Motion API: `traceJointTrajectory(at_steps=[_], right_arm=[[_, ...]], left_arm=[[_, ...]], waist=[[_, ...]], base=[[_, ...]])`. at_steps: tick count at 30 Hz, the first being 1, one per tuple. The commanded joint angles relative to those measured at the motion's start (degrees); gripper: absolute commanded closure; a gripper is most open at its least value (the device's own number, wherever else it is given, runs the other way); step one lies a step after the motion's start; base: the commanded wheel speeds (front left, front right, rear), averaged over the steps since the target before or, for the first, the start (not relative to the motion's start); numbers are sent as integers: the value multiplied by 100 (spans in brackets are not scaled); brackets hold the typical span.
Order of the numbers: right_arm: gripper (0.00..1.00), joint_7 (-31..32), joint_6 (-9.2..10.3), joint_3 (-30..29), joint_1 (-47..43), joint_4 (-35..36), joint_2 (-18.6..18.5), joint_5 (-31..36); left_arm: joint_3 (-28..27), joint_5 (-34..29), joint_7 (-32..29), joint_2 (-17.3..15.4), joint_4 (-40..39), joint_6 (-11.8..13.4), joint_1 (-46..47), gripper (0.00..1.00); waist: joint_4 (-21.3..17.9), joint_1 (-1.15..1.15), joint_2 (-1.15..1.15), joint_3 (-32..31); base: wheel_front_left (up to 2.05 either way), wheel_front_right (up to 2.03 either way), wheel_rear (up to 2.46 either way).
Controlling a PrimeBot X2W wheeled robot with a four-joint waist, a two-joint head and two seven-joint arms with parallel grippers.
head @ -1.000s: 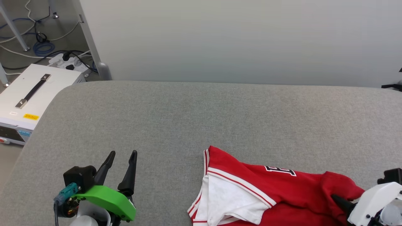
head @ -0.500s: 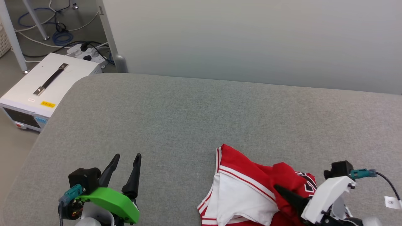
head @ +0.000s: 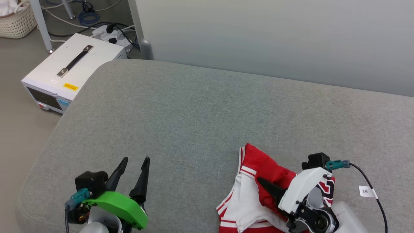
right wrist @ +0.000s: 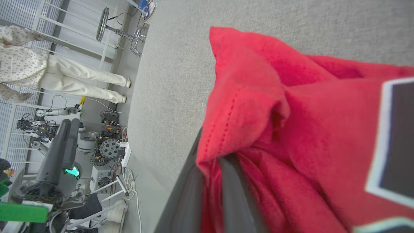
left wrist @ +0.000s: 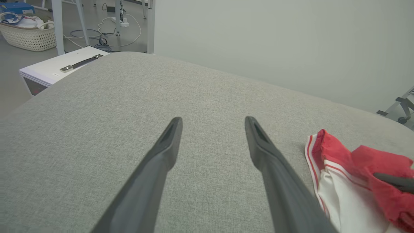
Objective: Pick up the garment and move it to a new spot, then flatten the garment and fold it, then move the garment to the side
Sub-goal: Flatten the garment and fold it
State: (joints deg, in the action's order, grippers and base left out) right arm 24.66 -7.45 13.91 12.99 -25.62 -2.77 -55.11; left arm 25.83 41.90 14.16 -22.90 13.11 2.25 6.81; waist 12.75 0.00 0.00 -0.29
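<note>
- At about 5 o'clock on the grey cushion [head: 200, 113], seen from the head, the shirt [head: 262, 166] lies bunched up near the front edge, red cloth heaped over a white sleeve with striped trim.
- The right gripper [head: 260, 180] points toward 10 o'clock, its two dark fingers pressed together on a raised fold of the shirt's red cloth; the wrist view shows the fold pinched between them and draped over their tips.
- Part of a dark letter edged in white shows on the shirt just beside that gripper.
- The left gripper [head: 136, 160] sits at 7 o'clock, well apart from the shirt, fingers spread wide with nothing between them, above bare cushion.
- A white box [head: 72, 69] with a dark handle stands on the floor at 10 o'clock, beside the cushion's corner.
- A woven basket [head: 16, 19] sits at 11 o'clock, farther off.
- A pale wall [head: 275, 38] runs along the cushion's far edge.
- A person [right wrist: 64, 77] in light trousers stands beyond the cushion in the right wrist view.
</note>
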Motion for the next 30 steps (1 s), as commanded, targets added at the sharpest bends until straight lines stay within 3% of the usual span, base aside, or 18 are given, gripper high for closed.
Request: traceJointTrajectory(at_steps=[1,3,12,18,24,30], right_arm=[[85,-108,-3,52,162,-192,-11,112],[0,-222,-3,166,296,-410,-11,259],[0,-408,-3,971,435,-280,-11,197],[0,-393,-3,1007,417,-150,-11,360],[0,-402,-3,542,517,249,-28,1405],[0,-707,-3,18,448,1154,-665,2873]], left_arm=[[-8,-25,38,43,17,-22,114,0],[-10,-31,43,57,33,-31,118,0],[-18,-50,57,102,104,-59,129,0],[24,-71,62,131,113,-82,118,0],[36,-97,67,136,96,-108,116,0],[-13,-174,76,199,-15,-124,136,0]], waist=[[84,0,0,79],[115,0,0,105],[100,0,0,73],[16,0,0,-23],[-202,0,0,-108],[-473,0,0,-165]], base=[[0,0,0],[0,0,0],[0,0,0],[0,0,0],[0,0,0],[0,0,0]])
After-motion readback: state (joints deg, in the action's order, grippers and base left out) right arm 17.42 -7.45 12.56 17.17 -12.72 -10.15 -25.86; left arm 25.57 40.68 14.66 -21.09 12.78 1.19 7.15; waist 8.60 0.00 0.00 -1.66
